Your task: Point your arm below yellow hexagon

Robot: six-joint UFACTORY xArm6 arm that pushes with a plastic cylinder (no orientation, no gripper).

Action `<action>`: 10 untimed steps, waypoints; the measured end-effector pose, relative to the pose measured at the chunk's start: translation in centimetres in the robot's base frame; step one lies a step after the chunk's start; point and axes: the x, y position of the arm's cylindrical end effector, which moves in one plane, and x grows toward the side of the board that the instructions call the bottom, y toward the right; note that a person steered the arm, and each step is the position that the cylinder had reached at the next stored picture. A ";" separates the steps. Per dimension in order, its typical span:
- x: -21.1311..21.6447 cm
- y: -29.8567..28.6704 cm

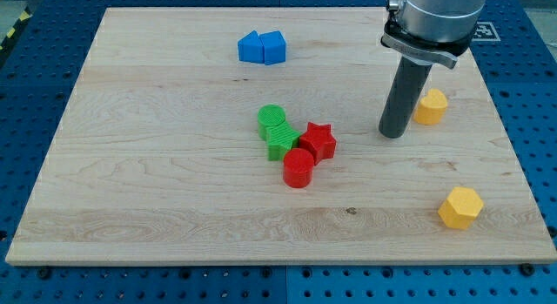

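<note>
The yellow hexagon (460, 207) lies near the view's bottom right on the wooden board (174, 182). A second yellow block (431, 106), heart-shaped, lies at the right, higher up. My tip (392, 133) rests on the board just left of that upper yellow block, well above and left of the hexagon. The dark rod rises from the tip to the grey arm housing at the view's top right.
Two blue blocks (262, 48) sit together near the view's top centre. In the middle a green cylinder (272, 120), a green block (281, 142), a red star (318, 141) and a red cylinder (298, 168) cluster together. The blue perforated table surrounds the board.
</note>
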 end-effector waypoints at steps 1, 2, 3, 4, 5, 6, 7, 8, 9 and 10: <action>1.1 0.0; 4.4 0.0; 7.5 0.0; 12.7 0.1; 16.1 1.8; 16.0 3.4; 16.0 5.6; 16.0 7.3; 15.6 7.1; 13.4 6.1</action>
